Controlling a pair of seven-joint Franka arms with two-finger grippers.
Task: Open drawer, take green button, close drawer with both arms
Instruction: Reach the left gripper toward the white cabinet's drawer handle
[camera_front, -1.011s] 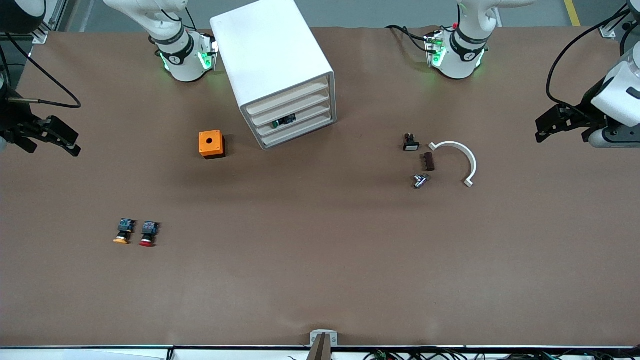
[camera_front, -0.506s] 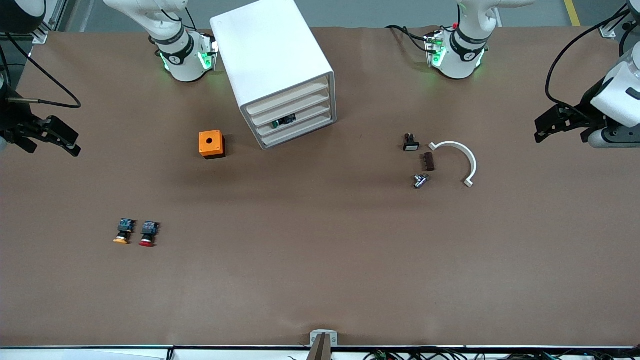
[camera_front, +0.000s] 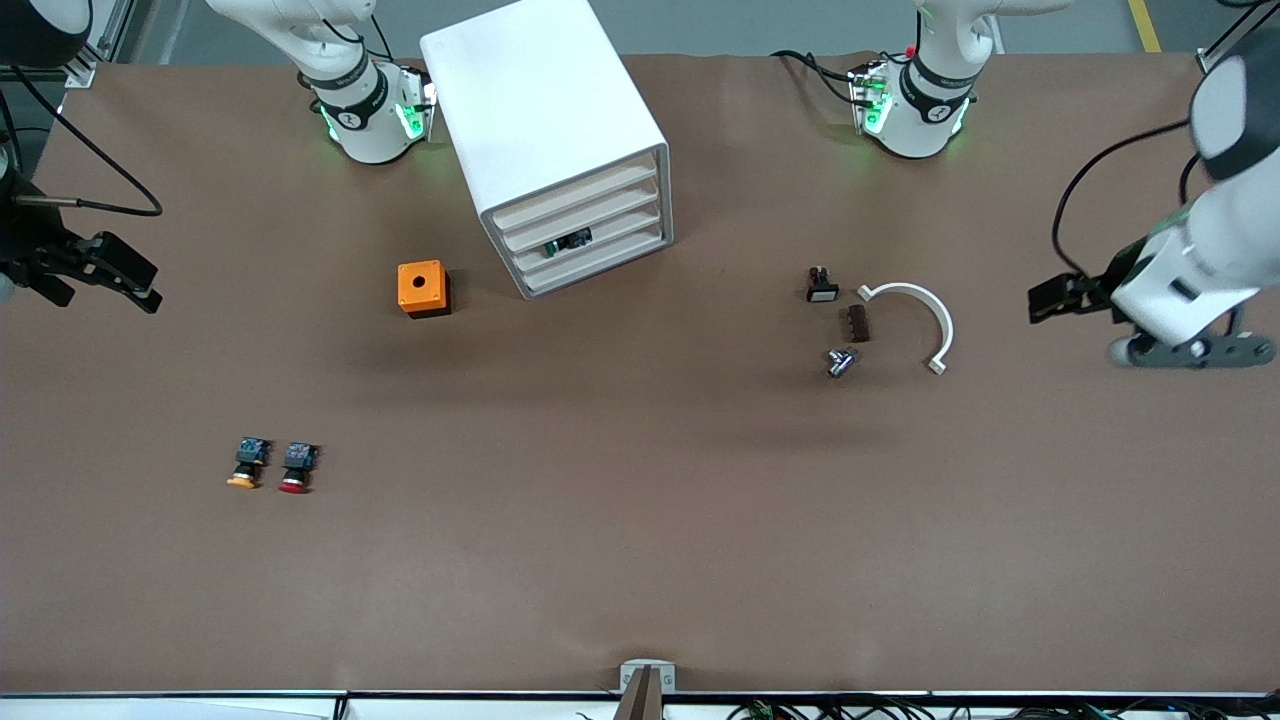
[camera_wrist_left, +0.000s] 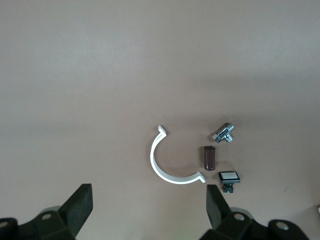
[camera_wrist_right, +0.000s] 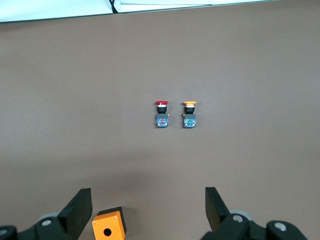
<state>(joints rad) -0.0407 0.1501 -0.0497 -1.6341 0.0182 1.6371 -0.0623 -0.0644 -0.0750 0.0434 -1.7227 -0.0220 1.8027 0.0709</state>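
Table: plain brown.
Cabinet: white shell.
Drawers: cream fronts, four alike; green and bluish button glimpsed at one.
Box: orange, dark round hole on top.
Two buttons: orange cap and red cap, black bodies, bluish rear blocks.
Curved clamp: white.
Small block: dark brown.
Bolt: silver.
Square switch: black, white face.
Arms: glossy white, black rings, green lights at bases.
Grippers: dark.
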